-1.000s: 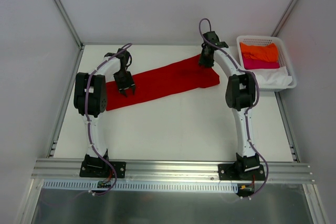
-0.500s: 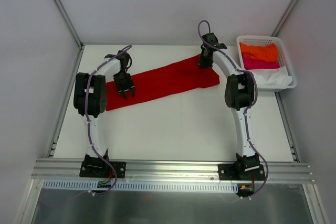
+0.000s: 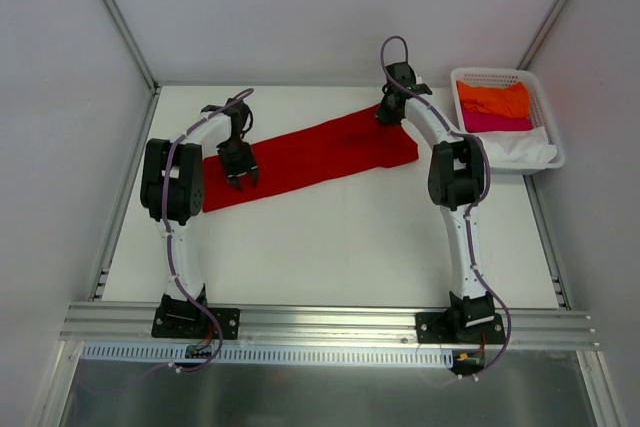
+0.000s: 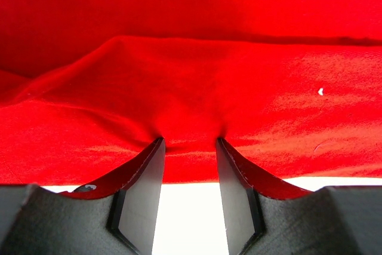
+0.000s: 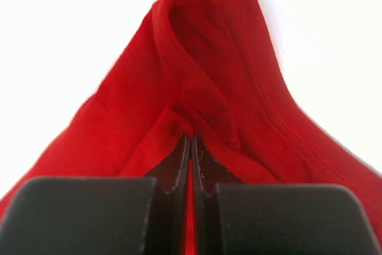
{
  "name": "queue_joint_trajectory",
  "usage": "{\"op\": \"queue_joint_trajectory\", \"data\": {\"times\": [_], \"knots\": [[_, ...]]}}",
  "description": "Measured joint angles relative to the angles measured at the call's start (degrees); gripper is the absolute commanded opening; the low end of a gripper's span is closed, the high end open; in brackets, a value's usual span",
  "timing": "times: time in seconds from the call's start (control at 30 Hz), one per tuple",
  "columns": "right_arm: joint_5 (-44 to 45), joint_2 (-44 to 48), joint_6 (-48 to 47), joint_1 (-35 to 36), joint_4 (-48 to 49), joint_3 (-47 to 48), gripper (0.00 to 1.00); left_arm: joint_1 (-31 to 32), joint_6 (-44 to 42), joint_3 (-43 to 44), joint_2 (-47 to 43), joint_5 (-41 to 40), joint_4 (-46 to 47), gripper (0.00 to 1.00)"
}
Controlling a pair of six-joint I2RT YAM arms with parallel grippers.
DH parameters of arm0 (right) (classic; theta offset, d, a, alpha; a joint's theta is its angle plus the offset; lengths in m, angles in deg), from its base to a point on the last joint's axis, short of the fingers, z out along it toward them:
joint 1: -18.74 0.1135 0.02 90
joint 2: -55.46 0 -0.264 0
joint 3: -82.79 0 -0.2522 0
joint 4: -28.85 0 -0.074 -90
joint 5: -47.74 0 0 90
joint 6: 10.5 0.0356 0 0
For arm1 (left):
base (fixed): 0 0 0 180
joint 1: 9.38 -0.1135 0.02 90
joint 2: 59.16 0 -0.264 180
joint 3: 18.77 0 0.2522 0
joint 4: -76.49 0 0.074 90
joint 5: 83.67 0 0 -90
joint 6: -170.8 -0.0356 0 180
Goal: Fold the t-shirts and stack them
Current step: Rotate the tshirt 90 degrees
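1. Location of article: the red t-shirt lies flat on the table as a long band. Its long axis runs diagonally from near-left to far-right, spanning the space between the two arms.
2. Left gripper: positioned over the band close to its left end. In the wrist view the left gripper has its jaws part-way apart, the tips sunk into the shirt's edge and a pucker of cloth gathered between them. Whether this is a firm hold cannot be told.
3. Right gripper: at the far edge of the band's right end. Its wrist view shows the right gripper clenched tight on a pinch of red cloth, which tents up just beyond the tips.
4. Governing relation: each arm stands at its own end of the long axis (neither would need to cross over). Any fold would, in my judgement, bring one end toward the other along that axis.
5. Remaining stock: the orange shirt, magenta shirt and white shirt sit in the basket at far right, well apart from the red one.
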Motion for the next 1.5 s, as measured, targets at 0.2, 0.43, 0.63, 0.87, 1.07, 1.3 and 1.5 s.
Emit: {"op": "queue_joint_trajectory", "data": {"times": [0.2,0.43,0.63,0.87,1.07,1.3,1.5], "knots": [[-0.1,0.0,4.7,0.0,1.3,0.0,0.00,0.3,0.2,-0.5,-0.2,0.0,0.1,0.40],[-2.4,0.0,11.8,0.0,5.8,-0.3,0.01,0.4,0.8,-0.9,-0.4,0.0,0.0,0.40],[-3.5,0.0,17.4,0.0,8.4,-0.6,0.02,0.4,1.0,-0.9,-0.4,0.0,0.0,0.40],[-4.4,-0.6,23.4,0.0,11.6,-1.8,0.09,0.7,1.0,-0.9,-0.4,0.0,0.0,0.40],[-4.5,-0.9,24.2,0.0,11.9,-2.1,0.27,0.7,1.0,-1.0,-0.4,0.0,0.0,0.40],[-4.1,-0.7,19.4,0.0,11.2,-3.3,0.49,1.0,1.0,-1.0,-0.4,-0.1,0.0,0.38],[-4.1,0.7,15.6,-0.2,11.5,-5.0,0.49,2.3,0.9,0.9,-0.4,-2.0,-0.3,0.37]]}}
